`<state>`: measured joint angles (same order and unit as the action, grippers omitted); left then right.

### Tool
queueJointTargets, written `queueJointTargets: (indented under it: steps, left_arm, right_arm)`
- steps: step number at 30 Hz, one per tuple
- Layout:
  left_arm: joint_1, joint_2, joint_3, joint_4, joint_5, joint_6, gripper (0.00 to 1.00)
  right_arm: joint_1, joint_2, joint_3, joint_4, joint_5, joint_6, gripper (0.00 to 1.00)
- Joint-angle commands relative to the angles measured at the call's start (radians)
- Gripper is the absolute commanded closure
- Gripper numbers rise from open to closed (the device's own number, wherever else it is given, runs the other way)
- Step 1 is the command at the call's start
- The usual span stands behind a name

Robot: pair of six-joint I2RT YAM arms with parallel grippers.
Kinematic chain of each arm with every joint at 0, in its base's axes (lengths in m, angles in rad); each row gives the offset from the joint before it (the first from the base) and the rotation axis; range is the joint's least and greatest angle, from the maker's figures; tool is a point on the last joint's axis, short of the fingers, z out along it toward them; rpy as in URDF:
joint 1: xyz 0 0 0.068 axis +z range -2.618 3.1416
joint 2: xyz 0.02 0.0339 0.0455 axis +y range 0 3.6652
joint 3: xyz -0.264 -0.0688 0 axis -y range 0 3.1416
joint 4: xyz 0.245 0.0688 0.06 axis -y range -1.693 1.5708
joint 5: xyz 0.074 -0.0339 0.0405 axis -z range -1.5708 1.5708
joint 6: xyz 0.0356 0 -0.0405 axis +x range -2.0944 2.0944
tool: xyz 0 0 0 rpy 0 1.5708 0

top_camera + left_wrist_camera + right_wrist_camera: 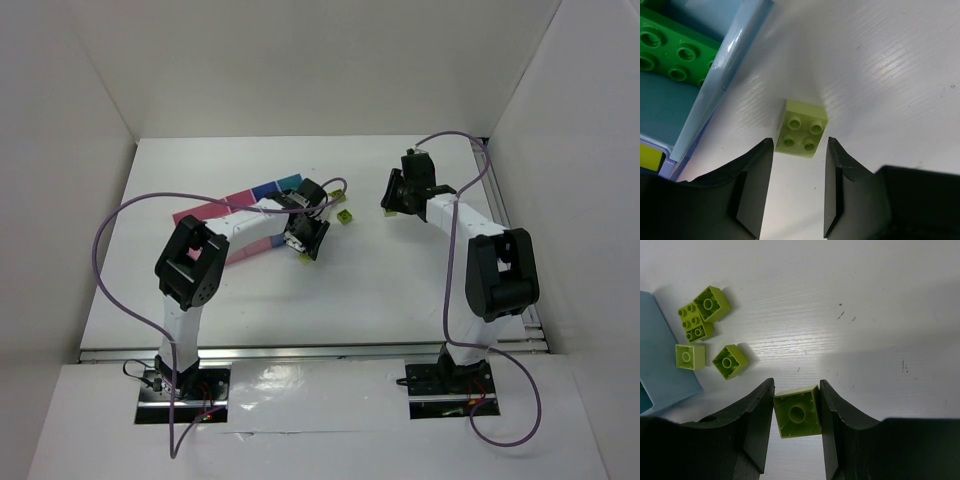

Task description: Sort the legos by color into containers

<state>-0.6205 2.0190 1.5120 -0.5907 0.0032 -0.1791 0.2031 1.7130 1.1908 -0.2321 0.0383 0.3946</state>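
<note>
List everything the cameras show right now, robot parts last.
containers: one joined row, pink to blue, left of table centre.
dark green lego: one, inside the light blue bin.
yellow-green piece: one, partly seen in the next compartment.
loose legos: four, yellow-green, on the table beside that bin.
studs-up lego: one, yellow-green, on the table at the left jaws' tips.
held lego: one, yellow-green, underside showing.
table: one, white.
left arm: jaws open.
right arm: jaws shut on the held lego.

A white table [380,290] sits between white walls [300,70].
</note>
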Motion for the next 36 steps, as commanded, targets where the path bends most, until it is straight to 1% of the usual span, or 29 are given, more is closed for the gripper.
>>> queueJointTargets:
  steps: [1,6,7,8,9,12,15,16,19,20,22,24,25,26,27,28,30,31,32,33,34,35,36]
  left_arm:
    - [0.001,0.026,0.001,0.015,0.018,0.018,0.5]
    - [0.001,0.026,0.001,0.015,0.018,0.018,0.5]
    - [0.001,0.026,0.01,0.015,0.018,0.018,0.49]
    - [0.001,0.026,0.01,0.006,0.009,0.018,0.43]
    - [0.001,0.026,0.02,0.006,0.009,0.018,0.41]
    - [0.001,0.044,0.02,0.006,0.009,0.018,0.41]
    - [0.001,0.055,0.03,-0.003,0.032,0.018,0.46]
    - [0.001,0.055,0.048,-0.018,0.032,0.007,0.55]
    - [0.001,0.026,0.071,-0.043,0.02,0.007,0.68]
    - [0.001,-0.012,0.091,-0.053,0.002,-0.002,0.76]
    - [0.001,-0.061,0.112,-0.084,-0.035,-0.014,0.8]
    - [0.037,-0.149,0.123,-0.095,-0.048,-0.034,0.8]
    - [0.086,-0.179,0.113,-0.095,-0.057,-0.068,0.8]
    - [0.119,-0.209,0.113,-0.104,-0.048,-0.083,0.8]
    - [0.155,-0.265,0.084,-0.104,-0.007,-0.097,0.82]
    - [0.232,-0.291,0.068,-0.104,0.01,-0.133,0.82]
    - [0.309,-0.338,0.019,-0.104,0.037,-0.17,0.82]
    - [0.379,-0.37,0.002,-0.104,0.037,-0.206,0.82]
    - [0.41,-0.382,-0.015,-0.104,0.037,-0.221,0.82]
    - [0.463,-0.394,-0.045,-0.104,0.003,-0.252,0.82]
    - [0.464,-0.394,-0.061,-0.113,0.003,-0.252,0.82]
    - [0.514,-0.394,-0.074,-0.113,0.003,-0.266,0.82]
    - [0.537,-0.394,-0.096,-0.126,0.003,-0.276,0.82]
  right_arm:
    - [-0.007,-0.036,0.009,-0.007,0.015,-0.013,0.88]
    - [-0.007,-0.036,0.009,-0.007,0.015,-0.013,0.88]
    - [-0.007,-0.036,0.009,-0.007,0.015,-0.013,0.88]
    - [-0.007,-0.036,0.009,-0.007,0.015,-0.013,0.88]
    - [-0.007,-0.036,0.009,-0.007,0.015,-0.013,0.88]
    - [-0.007,-0.036,0.009,-0.007,0.015,-0.013,0.88]
    - [-0.007,-0.036,0.009,-0.007,0.015,-0.013,0.88]
    - [-0.007,-0.036,0.009,-0.007,0.015,-0.013,0.88]
    - [-0.007,-0.036,0.018,-0.007,0.015,-0.013,0.88]
    - [-0.007,-0.036,0.018,-0.016,0.015,-0.013,0.88]
    - [-0.007,-0.045,0.029,-0.016,0.006,-0.013,0.88]
    - [-0.007,-0.046,0.029,-0.016,-0.003,-0.013,0.88]
    - [-0.007,-0.046,0.039,-0.016,-0.003,-0.013,0.88]
    - [-0.007,-0.046,0.039,-0.016,-0.015,-0.013,0.88]
    - [-0.007,-0.046,0.05,-0.016,-0.015,-0.013,0.88]
    - [0.004,-0.046,0.05,-0.016,-0.024,-0.022,0.88]
    - [0.019,-0.046,0.079,-0.016,-0.025,-0.022,0.88]
    - [0.044,-0.046,0.088,-0.016,-0.025,-0.033,0.88]
    - [0.053,-0.046,0.099,-0.016,-0.025,-0.033,0.88]
    - [0.073,-0.046,0.127,-0.007,-0.053,-0.033,0.88]
    - [0.085,-0.035,0.142,-0.007,-0.054,-0.042,0.87]
    - [0.1,-0.035,0.157,0.008,-0.092,-0.042,0.87]
    - [0.117,-0.003,0.176,0.008,-0.11,-0.042,0.87]
